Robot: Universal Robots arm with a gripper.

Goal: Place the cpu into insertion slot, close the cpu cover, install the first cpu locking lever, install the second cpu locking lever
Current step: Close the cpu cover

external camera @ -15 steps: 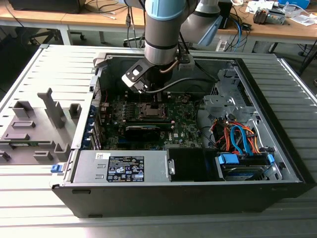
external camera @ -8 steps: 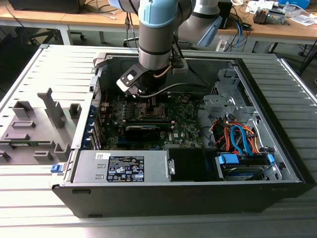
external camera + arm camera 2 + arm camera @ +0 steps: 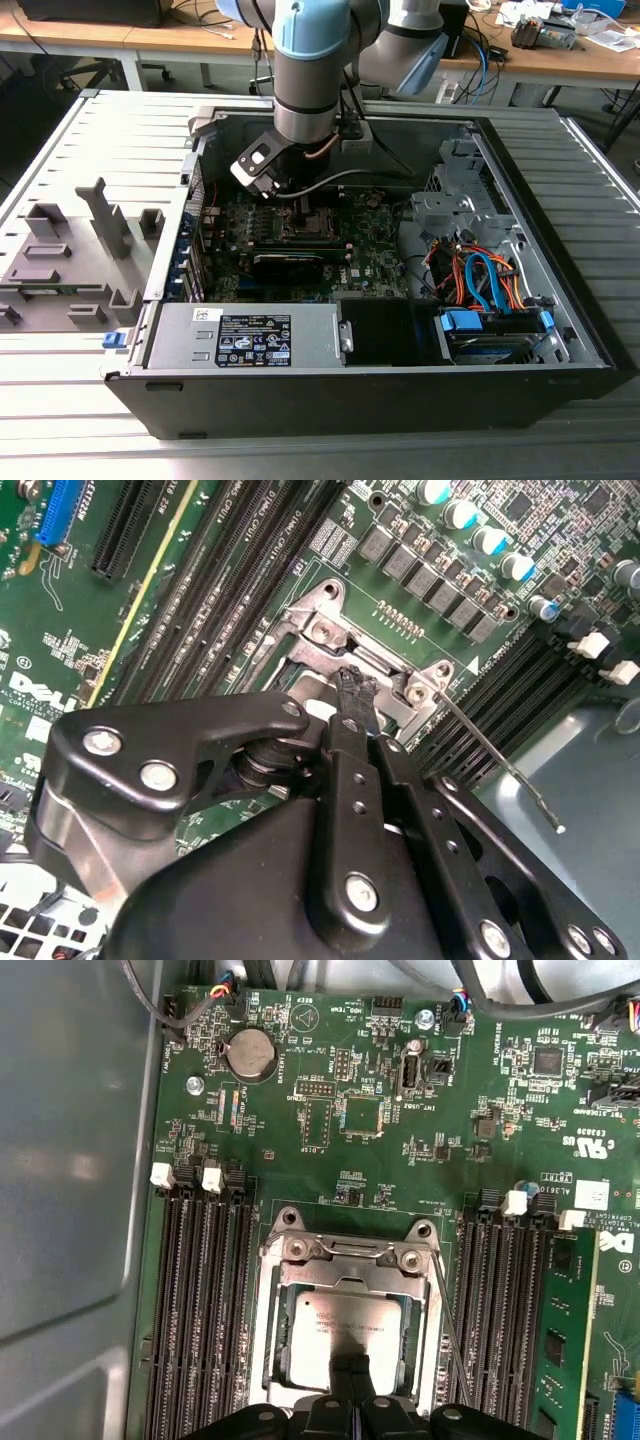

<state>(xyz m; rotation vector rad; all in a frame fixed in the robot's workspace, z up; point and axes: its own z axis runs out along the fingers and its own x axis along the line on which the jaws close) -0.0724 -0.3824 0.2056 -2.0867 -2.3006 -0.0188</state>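
Now my end effector point(image 3: 350, 1365), tips pressed together, meets the chip point(image 3: 340, 1320) just under it; pushing hard could crack it.

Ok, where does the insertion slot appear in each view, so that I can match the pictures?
Exterior view: the insertion slot lies mid-board, under the hand.
Second wrist view: its metal rim shows just past the hand's tip.
First wrist view: its rim sits between two banks of memory slots.
Shared landmark: the hand's tip, at the slot.

cpu point(image 3: 345, 1325) matt metal; cpu cover point(image 3: 340, 1278) shiny.
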